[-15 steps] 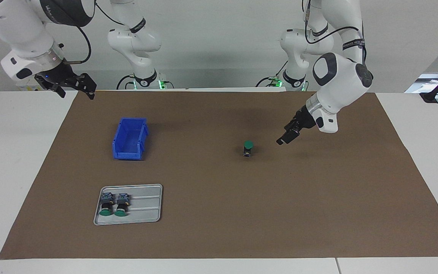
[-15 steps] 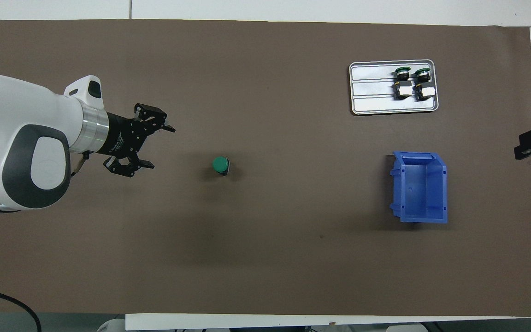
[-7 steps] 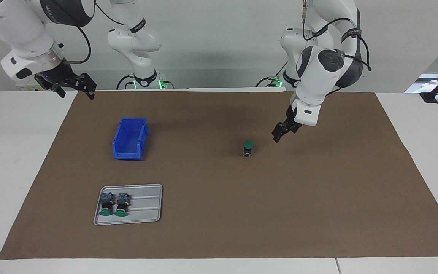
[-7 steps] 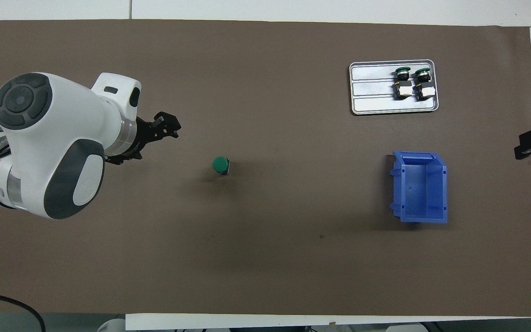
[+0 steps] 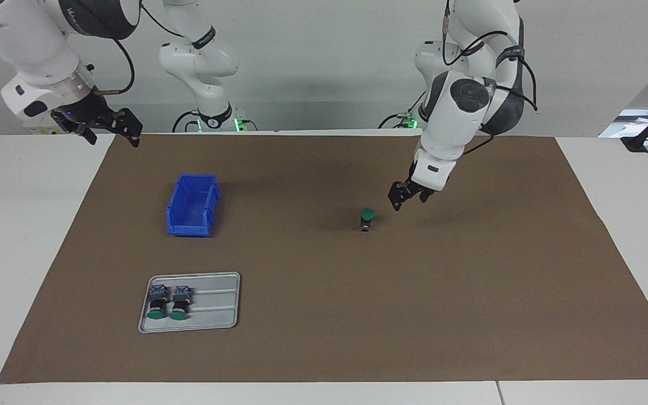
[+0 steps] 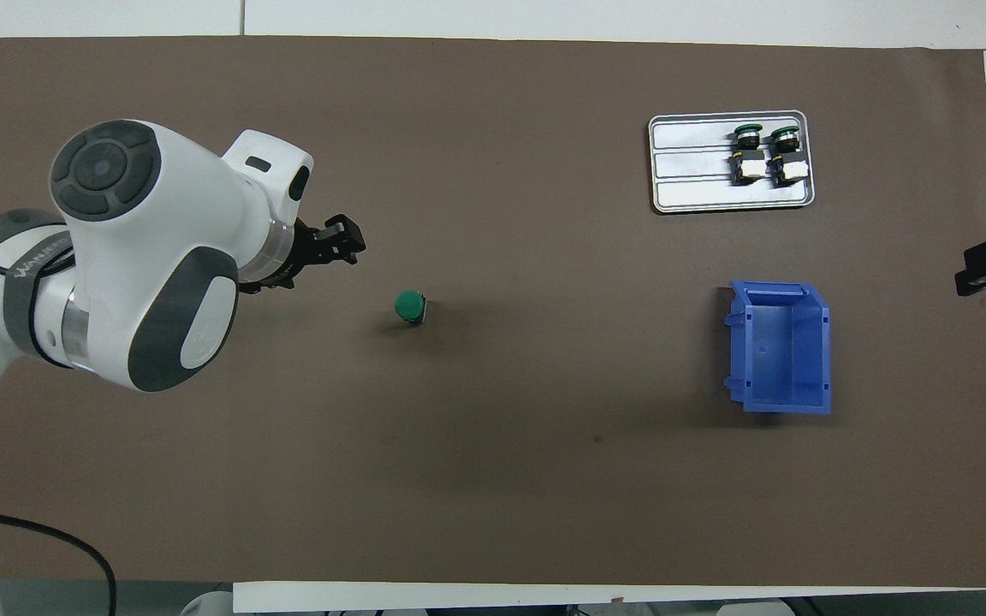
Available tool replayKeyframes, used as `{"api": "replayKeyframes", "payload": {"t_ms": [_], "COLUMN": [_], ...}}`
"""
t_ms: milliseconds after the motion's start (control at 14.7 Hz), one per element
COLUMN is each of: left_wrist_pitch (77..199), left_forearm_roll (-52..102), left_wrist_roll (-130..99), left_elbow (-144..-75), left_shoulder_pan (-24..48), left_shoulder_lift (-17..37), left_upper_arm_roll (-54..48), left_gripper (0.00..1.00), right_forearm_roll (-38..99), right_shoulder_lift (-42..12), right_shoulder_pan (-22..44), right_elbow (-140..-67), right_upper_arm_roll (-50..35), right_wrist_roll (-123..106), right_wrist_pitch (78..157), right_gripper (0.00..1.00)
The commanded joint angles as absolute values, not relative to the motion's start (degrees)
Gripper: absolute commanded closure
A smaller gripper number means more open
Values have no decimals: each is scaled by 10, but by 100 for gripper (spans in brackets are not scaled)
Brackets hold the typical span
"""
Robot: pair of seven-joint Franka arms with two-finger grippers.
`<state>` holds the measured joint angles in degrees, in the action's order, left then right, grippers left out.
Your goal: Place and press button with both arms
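Beside left gripper [image 5: 400,201], toward right arm's end: button [image 5: 366,219], upright, untouched; fingers' spread unclear, nothing held.

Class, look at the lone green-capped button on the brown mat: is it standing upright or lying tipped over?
Upright. The button stands on its terminal block with the green cap on top; the overhead view shows the cap as a full round disc.

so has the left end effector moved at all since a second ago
Yes. In the facing view the left end effector has edged toward the upright button, closing a little of the gap but not touching it. The button has stayed put on the mat.
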<state>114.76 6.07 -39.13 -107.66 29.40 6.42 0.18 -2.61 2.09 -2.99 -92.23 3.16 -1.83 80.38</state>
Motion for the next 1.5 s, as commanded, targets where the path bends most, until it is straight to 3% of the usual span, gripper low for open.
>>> {"api": "replayKeyframes", "payload": {"t_ms": [0, 68, 477, 1432], "left_wrist_pitch": [1108, 1107, 1122, 1198], "left_forearm_roll": [55, 55, 51, 53], "left_wrist_roll": [-388, -389, -413, -417], "left_elbow": [-1034, -1027, -1026, -1083], "left_shoulder_pan": [322, 331, 358, 370], "left_shoulder_lift": [96, 107, 137, 135], "left_upper_arm_roll": [7, 8, 8, 5], "left_gripper": [79, 86, 99, 100], "right_forearm_roll": [-29, -29, -29, -29], "right_shoulder_lift": [28, 28, 29, 28], "right_shoulder_pan": [-32, -32, -32, -32], "right_elbow": [-928, -928, -928, -928], "right_upper_arm_roll": [31, 31, 31, 31], "right_wrist_roll": [-31, -31, -31, -31], "right_wrist_pitch": [803, 803, 803, 803], "right_gripper": [1, 1, 1, 1]}}
